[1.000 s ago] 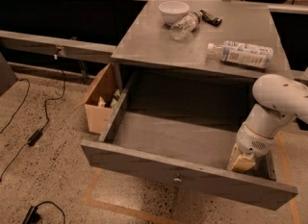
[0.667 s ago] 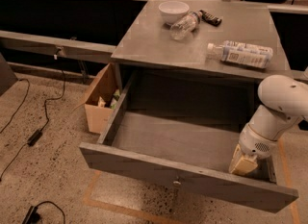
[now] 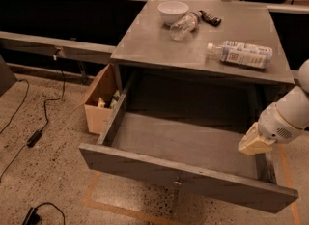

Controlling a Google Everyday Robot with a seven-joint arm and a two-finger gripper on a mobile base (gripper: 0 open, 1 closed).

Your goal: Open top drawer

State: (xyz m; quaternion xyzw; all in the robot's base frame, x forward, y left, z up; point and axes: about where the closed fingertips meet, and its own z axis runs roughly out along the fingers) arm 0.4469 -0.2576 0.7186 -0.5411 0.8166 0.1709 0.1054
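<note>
One top drawer (image 3: 188, 175), one gripper (image 3: 253, 144) at its side wall. Beyond the gripper, up top: one bowl (image 3: 173, 11), two bottles, a clear bottle (image 3: 185, 25) and a labelled bottle (image 3: 244, 54), and one dark packet (image 3: 211, 18). Well apart from the gripper: one cardboard box (image 3: 98, 108).

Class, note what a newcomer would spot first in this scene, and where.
The top drawer stands pulled far out below the grey table. The gripper hangs over its right side, on a white arm. On the tabletop sit a bowl and a labelled bottle.
</note>
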